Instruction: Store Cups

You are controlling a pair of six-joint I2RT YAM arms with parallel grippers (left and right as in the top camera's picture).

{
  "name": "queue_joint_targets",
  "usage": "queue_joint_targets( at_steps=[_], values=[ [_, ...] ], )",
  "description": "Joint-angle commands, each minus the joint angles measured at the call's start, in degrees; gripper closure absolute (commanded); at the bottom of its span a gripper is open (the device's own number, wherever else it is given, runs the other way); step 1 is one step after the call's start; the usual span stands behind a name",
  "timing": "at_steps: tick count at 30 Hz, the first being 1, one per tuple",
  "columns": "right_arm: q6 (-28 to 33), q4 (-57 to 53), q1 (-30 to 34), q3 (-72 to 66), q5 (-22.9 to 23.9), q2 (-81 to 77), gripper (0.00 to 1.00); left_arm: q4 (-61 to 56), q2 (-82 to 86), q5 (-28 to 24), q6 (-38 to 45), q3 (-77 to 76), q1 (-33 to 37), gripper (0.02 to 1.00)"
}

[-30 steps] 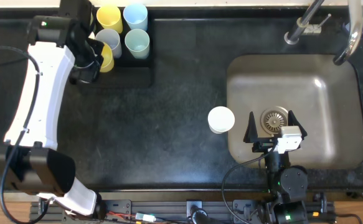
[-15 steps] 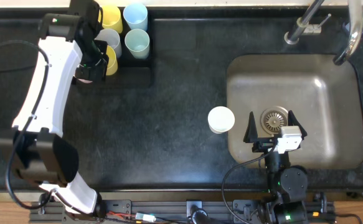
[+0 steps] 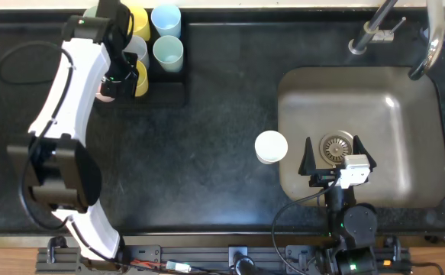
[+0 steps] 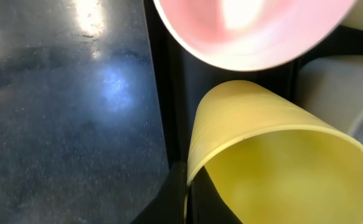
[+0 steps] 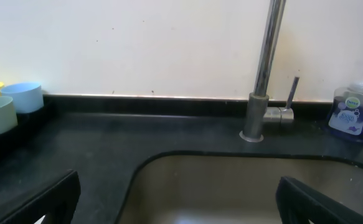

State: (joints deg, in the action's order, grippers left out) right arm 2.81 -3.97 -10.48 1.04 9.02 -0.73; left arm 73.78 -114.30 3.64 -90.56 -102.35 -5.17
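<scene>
My left gripper (image 3: pixel 123 75) is at the black cup rack (image 3: pixel 165 85) at the back left, shut on the rim of a tilted yellow cup (image 3: pixel 139 78). In the left wrist view two dark fingers pinch the yellow cup (image 4: pixel 274 162), with a pink cup (image 4: pixel 249 31) just beyond it and a grey cup (image 4: pixel 337 87) beside it. The rack also holds a yellow cup (image 3: pixel 134 18), a blue cup (image 3: pixel 166 18), a pale teal cup (image 3: pixel 169 52) and a grey cup (image 3: pixel 135 47). A white cup (image 3: pixel 271 147) stands on the counter by the sink. My right gripper (image 3: pixel 335 159) hangs open over the sink.
The steel sink (image 3: pixel 405 99) fills the right side, its drain (image 3: pixel 335 147) under the right gripper. A faucet (image 5: pixel 263 74) and a blue soap bottle (image 5: pixel 353 112) stand behind it. Dark countertop (image 3: pixel 207 153) lies between the rack and the sink.
The left arm has swung right and slightly toward the front, shifting the yellow cup the same way within the rack. The right arm has not moved.
</scene>
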Motion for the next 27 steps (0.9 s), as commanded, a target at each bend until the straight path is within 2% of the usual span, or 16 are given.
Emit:
queue_joint_targets(
  at_steps=[1,14,18,21,23,24,27],
  values=[
    [0.0,0.37,0.39,-0.76,0.22,0.5,0.005,-0.07,-1.84,0.33,-1.44,0.39,-0.15,0.982],
    [0.0,0.37,0.39,-0.76,0.22,0.5,0.005,-1.16,-4.44,0.55,-1.44,0.39,-0.15,0.982],
    [0.0,0.37,0.39,-0.76,0.22,0.5,0.003,-1.6,-4.44,0.52,-1.42,0.39,-0.15,0.928],
    [0.0,0.37,0.39,-0.76,0.22,0.5,0.003,-1.53,-4.44,0.55,-1.4,0.39,-0.15,0.833],
    [0.0,0.37,0.39,-0.76,0.22,0.5,0.003,-1.51,-4.28,0.52,-1.18,0.39,-0.15,0.687],
    [0.0,0.37,0.39,-0.76,0.22,0.5,0.003,-1.46,-4.0,0.55,-1.14,0.39,-0.15,0.573],
    [0.0,0.39,0.39,-0.76,0.22,0.5,0.003,-1.27,-2.38,1.68,-1.01,0.39,-0.15,0.443]
  ],
)
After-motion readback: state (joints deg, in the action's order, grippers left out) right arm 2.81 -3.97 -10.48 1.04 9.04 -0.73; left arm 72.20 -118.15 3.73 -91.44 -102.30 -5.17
